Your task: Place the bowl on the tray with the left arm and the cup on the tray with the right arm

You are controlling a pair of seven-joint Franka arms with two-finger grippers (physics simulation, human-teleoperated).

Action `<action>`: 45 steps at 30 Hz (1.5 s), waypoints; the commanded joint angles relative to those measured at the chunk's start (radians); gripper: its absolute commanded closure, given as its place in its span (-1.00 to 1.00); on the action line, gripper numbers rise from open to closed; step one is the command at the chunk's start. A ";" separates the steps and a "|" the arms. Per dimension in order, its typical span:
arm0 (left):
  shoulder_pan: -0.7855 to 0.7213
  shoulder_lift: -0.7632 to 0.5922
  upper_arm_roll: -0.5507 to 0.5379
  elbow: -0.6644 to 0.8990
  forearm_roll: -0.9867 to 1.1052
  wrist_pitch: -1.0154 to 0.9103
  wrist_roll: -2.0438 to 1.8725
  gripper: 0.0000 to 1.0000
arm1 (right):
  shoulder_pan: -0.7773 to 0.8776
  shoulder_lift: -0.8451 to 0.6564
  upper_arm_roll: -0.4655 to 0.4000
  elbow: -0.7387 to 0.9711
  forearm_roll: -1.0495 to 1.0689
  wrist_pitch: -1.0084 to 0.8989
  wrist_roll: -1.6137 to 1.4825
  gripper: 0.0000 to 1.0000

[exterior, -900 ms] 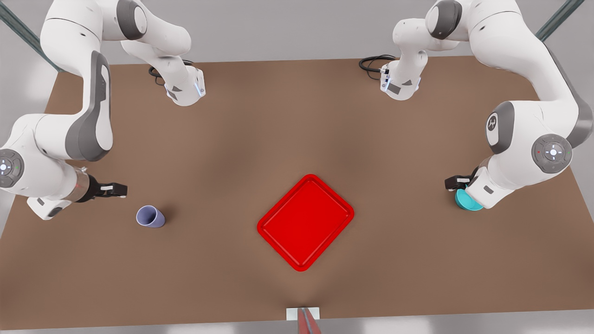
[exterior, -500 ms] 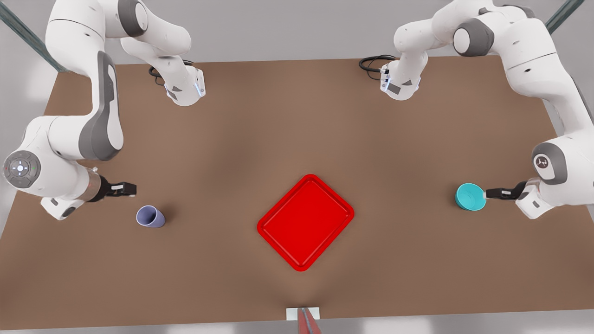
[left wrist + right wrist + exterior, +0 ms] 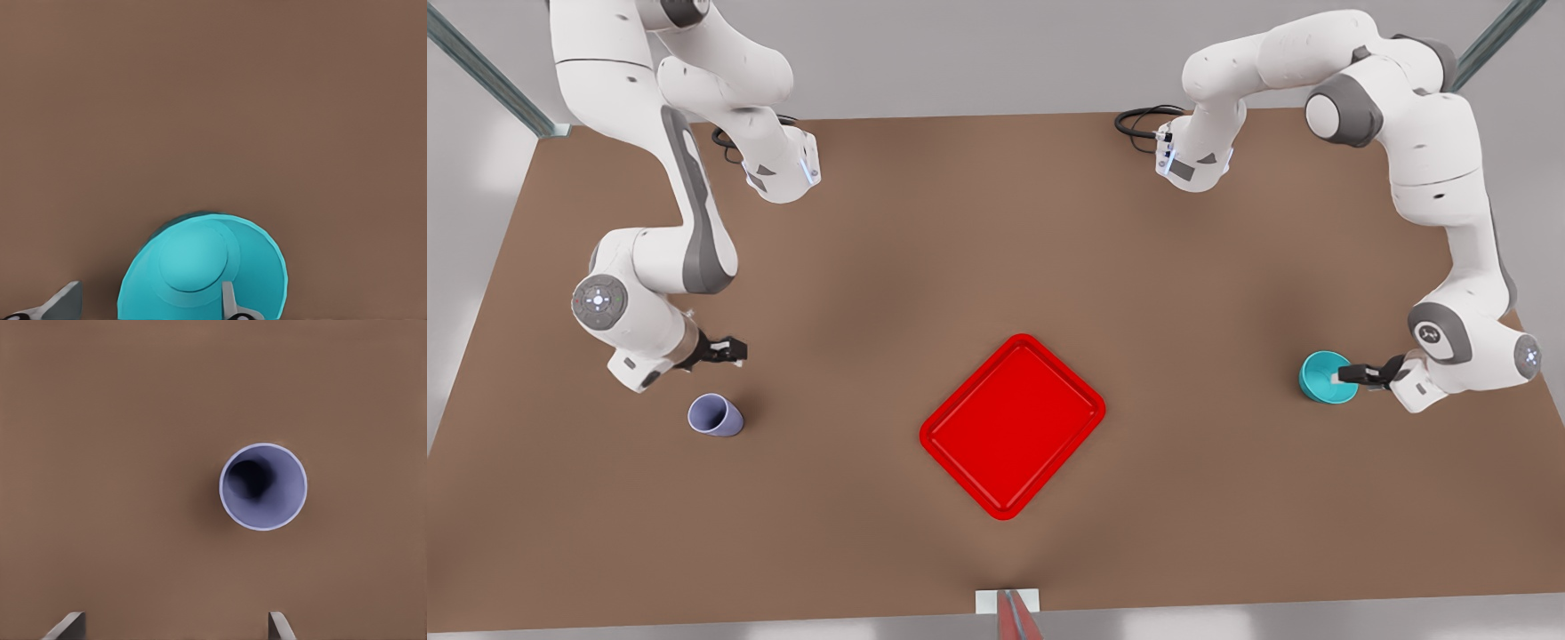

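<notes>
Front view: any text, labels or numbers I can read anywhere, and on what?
None readable.
Small round emblem on the joint cap of the arm by the bowl: too small to read.
Bowl, cup and tray: no markings.

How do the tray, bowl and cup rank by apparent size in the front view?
1. tray, by far the largest.
2. bowl and cup look about alike; I would not rank them.

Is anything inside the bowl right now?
One of the left gripper's fingers reaches inside the bowl, the other sits outside its wall, fingers open. Nothing else shows inside; the part under the finger is covered. The tray holds nothing.
</notes>
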 commanded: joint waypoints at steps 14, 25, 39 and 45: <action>0.002 0.033 0.000 0.009 -0.019 0.017 -0.003 0.40 | -0.007 0.203 -0.027 0.068 0.007 0.228 -0.009 -1.00; 0.002 0.048 0.000 0.017 -0.020 0.015 -0.008 0.57 | 0.001 0.257 -0.027 0.065 0.007 0.288 -0.002 -1.00; -0.374 -0.091 -0.113 0.090 -0.166 -0.112 -0.653 0.57 | -0.001 0.267 -0.027 0.025 0.007 0.283 -0.009 -1.00; -0.699 -0.035 -0.113 0.153 -0.342 0.112 -1.078 0.57 | -0.001 0.289 -0.027 0.025 0.007 0.292 -0.011 -0.46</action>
